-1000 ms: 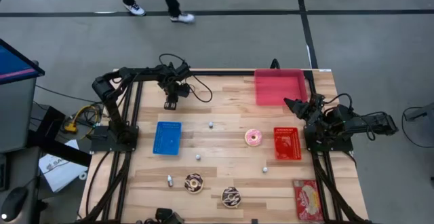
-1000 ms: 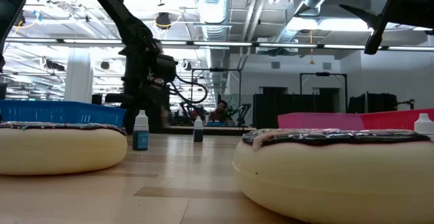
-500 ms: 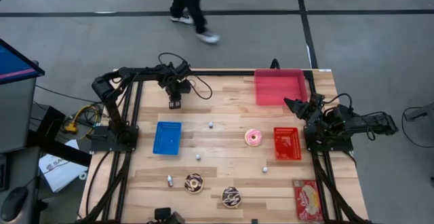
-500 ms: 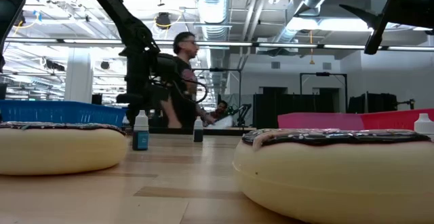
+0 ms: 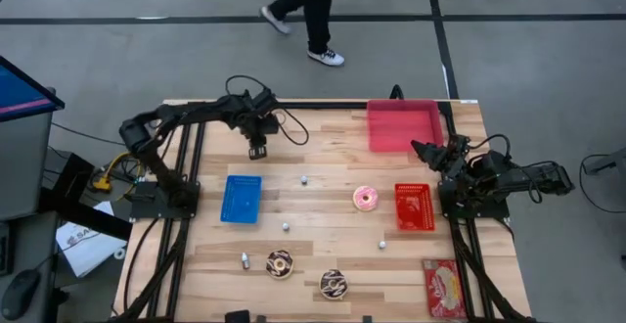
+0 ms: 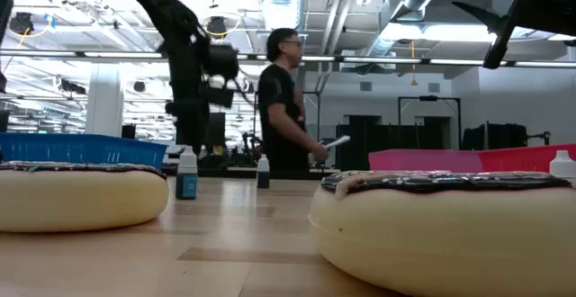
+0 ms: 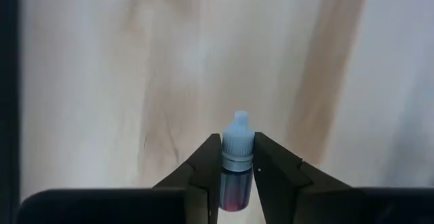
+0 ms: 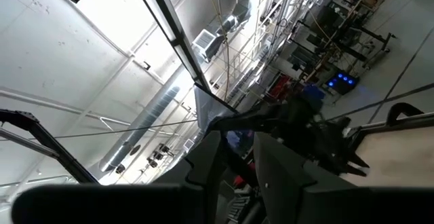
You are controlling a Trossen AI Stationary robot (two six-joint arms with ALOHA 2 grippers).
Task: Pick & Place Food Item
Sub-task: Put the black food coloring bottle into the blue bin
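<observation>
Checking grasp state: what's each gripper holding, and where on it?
Left gripper pinches a small dropper bottle by its body below the cap. Right gripper holds nothing.

Three donuts sit on the table: one pink-frosted (image 5: 366, 199) and two chocolate-frosted (image 5: 280, 262) (image 5: 333, 284). Trays number three: one blue (image 5: 243, 199), one large pink (image 5: 403, 126), one small red (image 5: 414, 207). Five small dropper bottles show, including one (image 7: 237, 158) at twelve o'clock, plus one snack packet (image 5: 444, 290) and one person (image 6: 285, 108).
</observation>
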